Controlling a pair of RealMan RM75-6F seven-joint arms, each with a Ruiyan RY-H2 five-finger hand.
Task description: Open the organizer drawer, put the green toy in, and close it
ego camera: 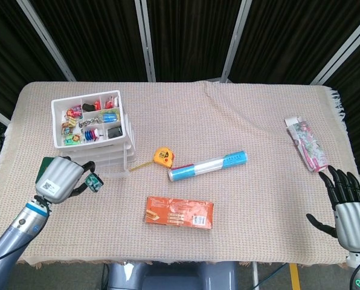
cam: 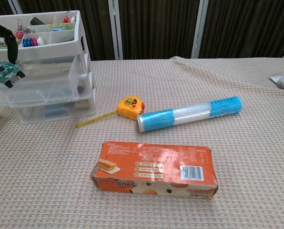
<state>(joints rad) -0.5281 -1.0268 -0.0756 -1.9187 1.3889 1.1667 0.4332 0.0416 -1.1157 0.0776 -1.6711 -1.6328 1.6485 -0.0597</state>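
The green toy point(ego camera: 93, 181) is a small green and white block pinched in the fingertips of my left hand point(ego camera: 60, 179). In the chest view the green toy point(cam: 5, 72) hangs in the air just in front of the clear drawers. The white organizer point(ego camera: 124, 130) stands at the back left, with an open tray of small items on top. One clear drawer point(cam: 42, 90) sticks out toward the front. My right hand point(ego camera: 350, 211) is open, fingers spread, at the table's front right corner, holding nothing.
An orange box point(ego camera: 180, 212) lies at centre front. A yellow tape measure point(ego camera: 163, 157) and a blue-capped tube point(ego camera: 208, 166) lie to the right of the organizer. A green pad point(ego camera: 43, 164) is partly behind my left hand. A printed packet point(ego camera: 305, 142) lies far right.
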